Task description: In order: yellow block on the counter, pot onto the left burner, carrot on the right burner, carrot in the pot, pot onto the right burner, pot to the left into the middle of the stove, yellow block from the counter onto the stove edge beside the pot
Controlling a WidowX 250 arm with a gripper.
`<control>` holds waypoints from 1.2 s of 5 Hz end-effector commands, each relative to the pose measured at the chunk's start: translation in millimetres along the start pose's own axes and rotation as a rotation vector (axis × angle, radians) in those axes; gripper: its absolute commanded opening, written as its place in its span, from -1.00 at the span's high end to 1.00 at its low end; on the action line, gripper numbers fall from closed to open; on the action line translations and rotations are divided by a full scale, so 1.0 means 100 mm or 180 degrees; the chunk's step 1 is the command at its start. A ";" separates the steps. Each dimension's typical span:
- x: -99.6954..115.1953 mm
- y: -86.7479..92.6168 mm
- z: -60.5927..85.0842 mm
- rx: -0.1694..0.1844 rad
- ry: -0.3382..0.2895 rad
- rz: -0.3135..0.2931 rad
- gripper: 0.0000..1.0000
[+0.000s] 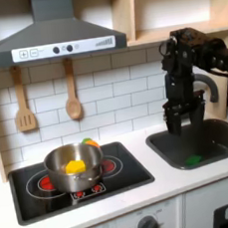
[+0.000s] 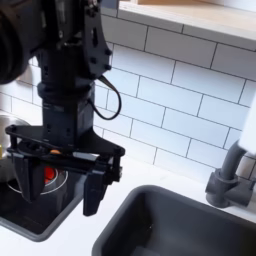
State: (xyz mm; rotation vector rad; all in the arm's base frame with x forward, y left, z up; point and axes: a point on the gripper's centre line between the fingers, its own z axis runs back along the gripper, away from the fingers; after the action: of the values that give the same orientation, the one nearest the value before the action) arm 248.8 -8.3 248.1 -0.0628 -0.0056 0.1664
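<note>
Yellow block [image 1: 76, 166] lay inside the pot [image 1: 58, 170], which stood in the middle of the stove [image 1: 36, 203] in the first exterior view; the carrot [image 1: 89, 143] showed just behind the pot's rim; the gripper [image 1: 186, 118] hung over the sink [image 1: 225, 149], well apart from the pot; in the second exterior view its fingers [image 2: 93, 190] were spread and held nothing.
</note>
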 end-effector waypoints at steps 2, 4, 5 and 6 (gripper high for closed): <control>0.00 0.00 0.00 -0.0001 -0.0005 0.0000 -1.00; 0.00 0.17 0.12 -0.0060 0.0042 -0.0021 -1.00; 0.20 0.19 0.09 -0.0162 -0.0014 0.0045 -1.00; 0.44 0.22 0.14 -0.0187 -0.0178 0.0118 -1.00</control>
State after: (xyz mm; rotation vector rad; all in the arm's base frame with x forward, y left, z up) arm 287.6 19.6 257.7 -0.1255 -0.0615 0.2023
